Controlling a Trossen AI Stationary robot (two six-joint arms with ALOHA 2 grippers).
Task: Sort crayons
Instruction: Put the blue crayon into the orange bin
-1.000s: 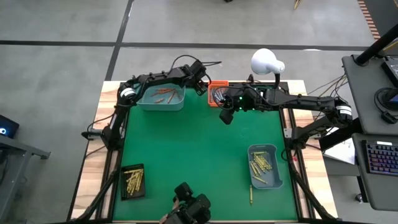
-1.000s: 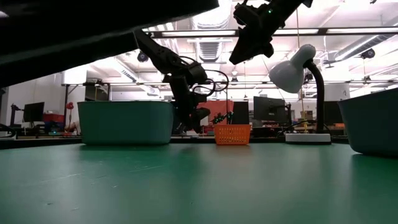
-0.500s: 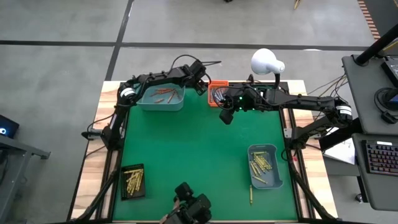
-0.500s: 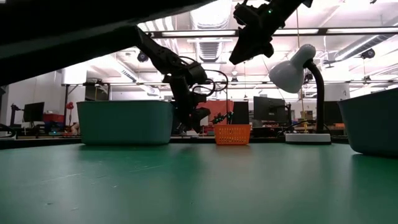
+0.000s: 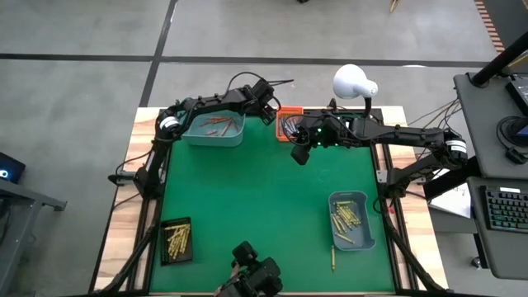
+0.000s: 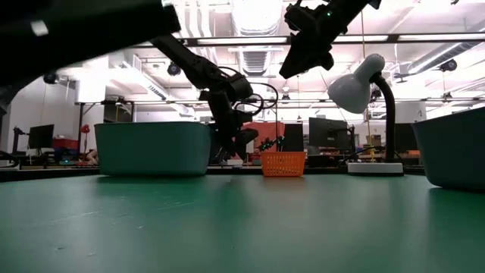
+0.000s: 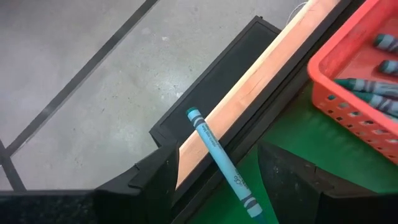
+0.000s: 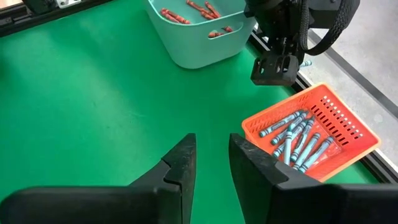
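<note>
A blue crayon (image 7: 214,149) lies slanted at the table's far edge beside the orange basket (image 5: 289,125). Its lower end is on the green mat and its tip leans over the wooden edge strip (image 7: 261,68). My left gripper (image 7: 217,171) is open there, one finger on each side of this crayon, with a gap to both. The basket holds several blue crayons (image 8: 297,140). Red crayons (image 5: 216,124) lie in the teal bin (image 5: 235,136). My right gripper (image 8: 212,152) hangs above the mat near the basket (image 5: 300,154), narrowly open and with nothing between its fingers.
A white desk lamp (image 5: 353,81) stands at the far edge right of the basket. A grey-blue bin (image 5: 363,239) at the near right and a black tray (image 5: 176,241) at the near left hold yellow crayons. One yellow crayon (image 5: 332,258) lies loose on the mat.
</note>
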